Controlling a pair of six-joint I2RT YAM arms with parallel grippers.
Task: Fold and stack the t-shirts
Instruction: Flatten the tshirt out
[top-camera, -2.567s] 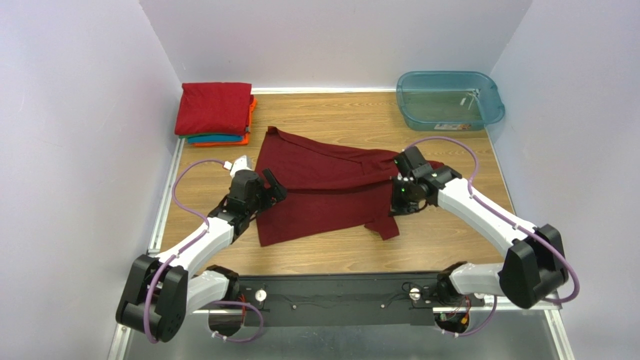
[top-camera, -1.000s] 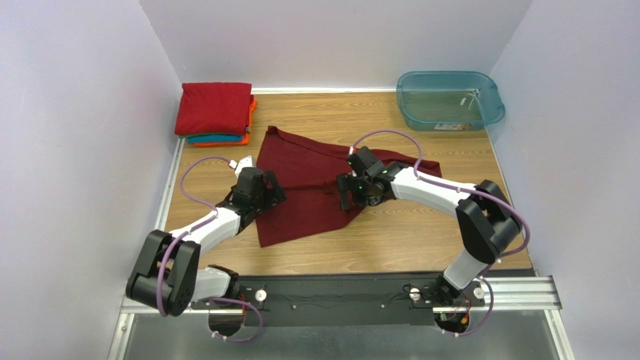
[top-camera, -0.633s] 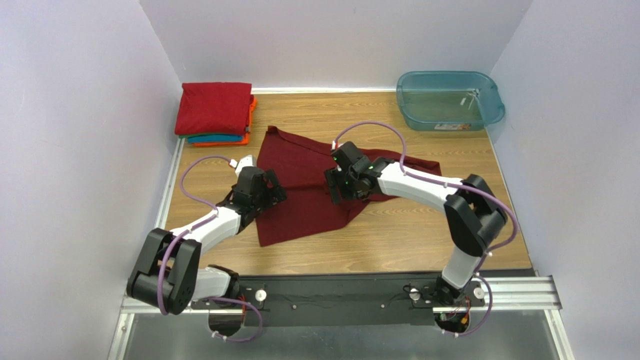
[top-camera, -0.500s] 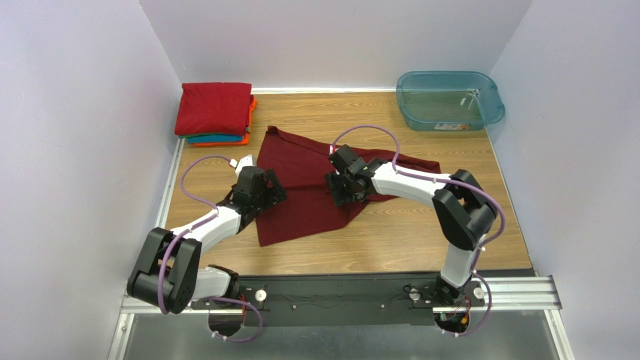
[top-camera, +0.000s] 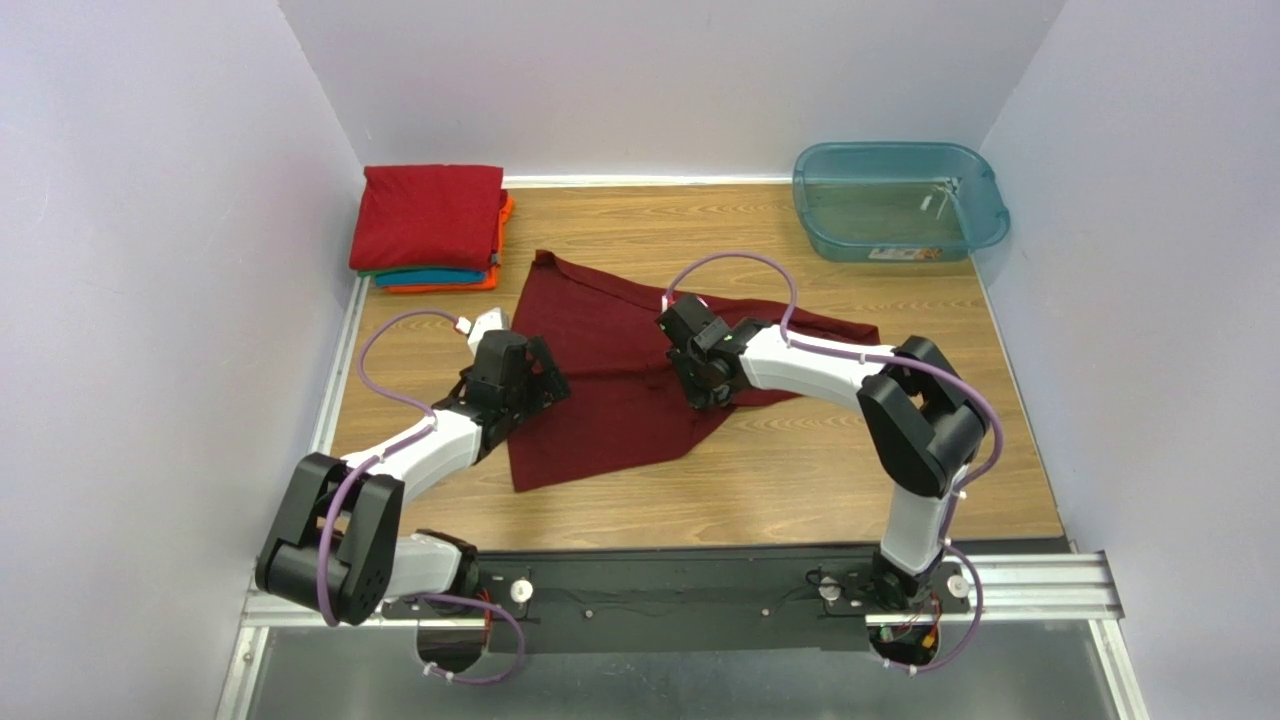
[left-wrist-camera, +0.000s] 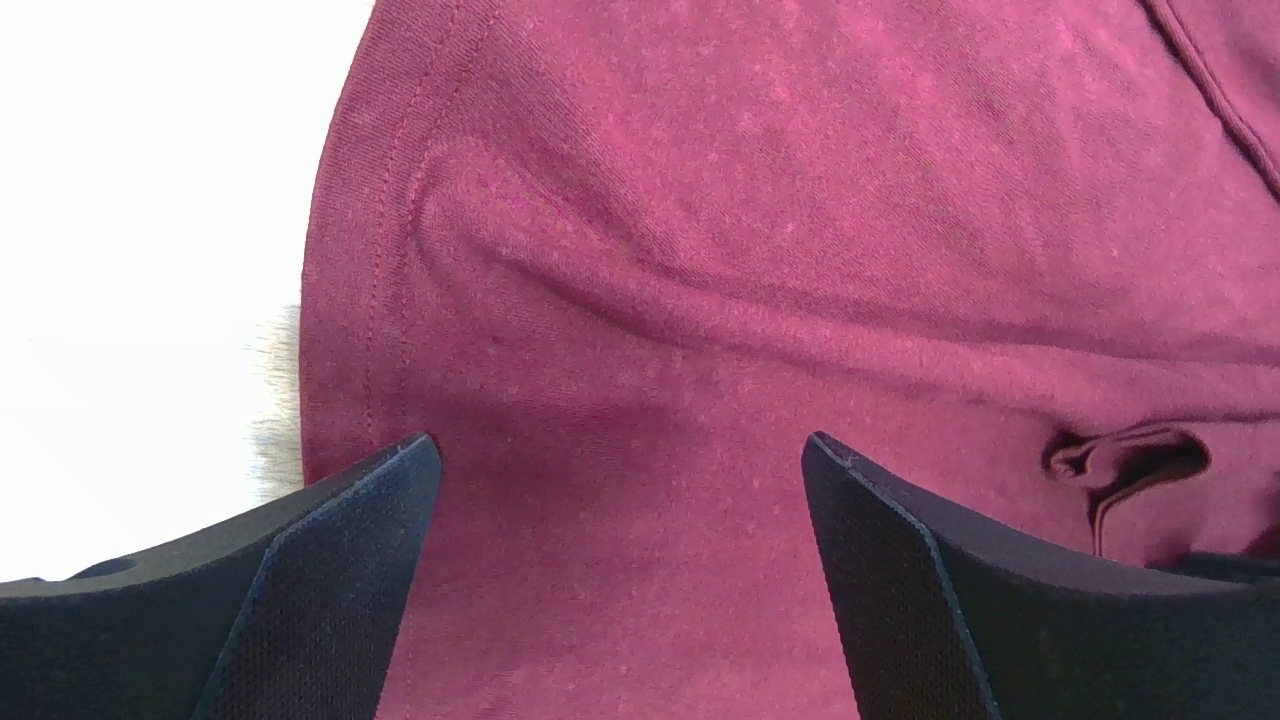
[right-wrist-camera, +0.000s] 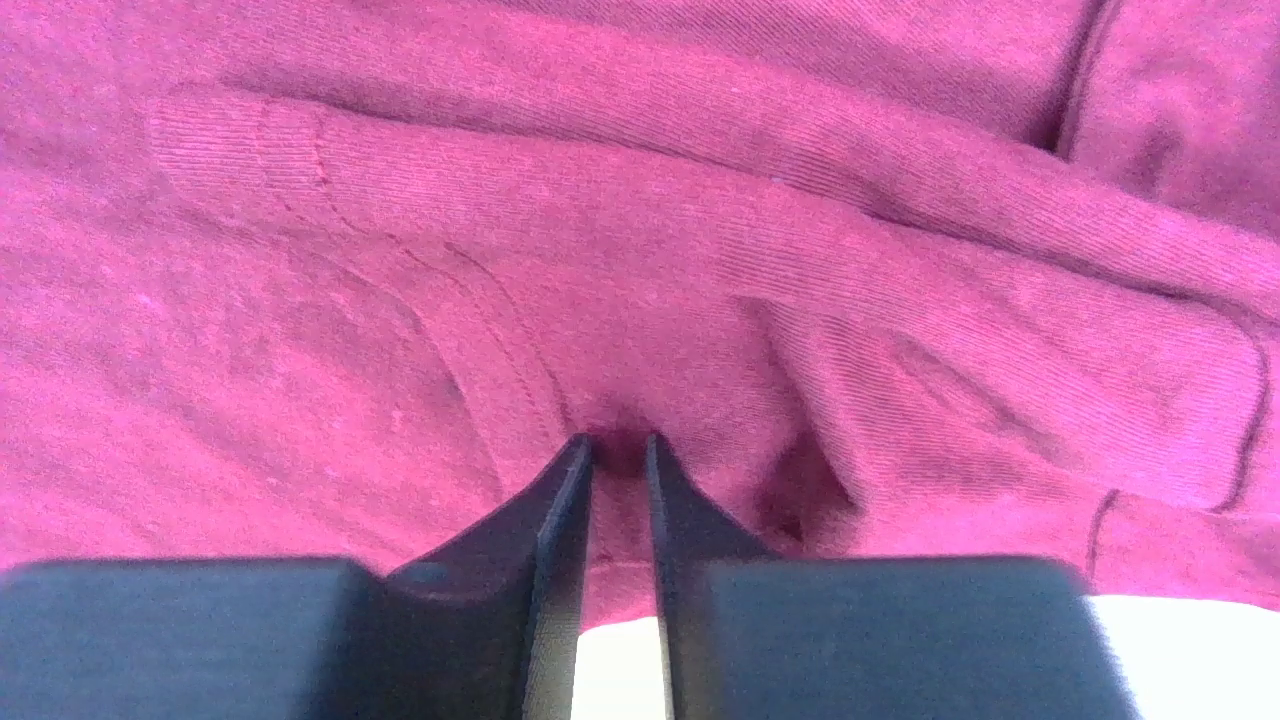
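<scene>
- T-shirts lay in two places in your top external view. The maroon t-shirt (top-camera: 616, 398) was spread out and creased at the middle of the worktop (top-camera: 842, 480). The folded stack (top-camera: 431, 225) sat in the far left corner, with a bright red shirt on top and teal and orange edges showing beneath.
- In that same view your left gripper (top-camera: 529, 386) was down at the maroon t-shirt's left edge. Your right gripper (top-camera: 706, 390) was down on the cloth near its middle. The teal tub (top-camera: 897, 200) stood in the far right corner, well apart from both.
- In your left wrist view the left gripper (left-wrist-camera: 616, 510) had its fingers (left-wrist-camera: 323, 585) set wide apart, holding nothing. The maroon t-shirt (left-wrist-camera: 781, 225) lay below them. Its stitched hem ran down the left side, and beyond it the worktop (left-wrist-camera: 150, 225) was washed out to white.
- In your right wrist view the right gripper (right-wrist-camera: 616, 450) had its fingers (right-wrist-camera: 549, 525) drawn almost together, clamped on a small pinch of the maroon t-shirt (right-wrist-camera: 451, 225). Folds and a stitched seam crossed the cloth beyond the tips. A patch of pale worktop (right-wrist-camera: 1187, 660) showed at the lower right.
</scene>
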